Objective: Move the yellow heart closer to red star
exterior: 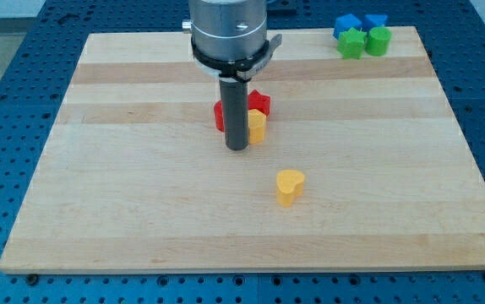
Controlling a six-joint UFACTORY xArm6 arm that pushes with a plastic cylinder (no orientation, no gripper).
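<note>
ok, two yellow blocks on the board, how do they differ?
The yellow heart stands alone in open board, toward the view's bottom; the other yellow block is packed against the red blocks.
The heart shows whole and its shape is clear; the other is partly hidden behind my tip, shape unclear.
My tip sits right beside the second block, well apart from the heart.
Both share the same yellow.
</note>
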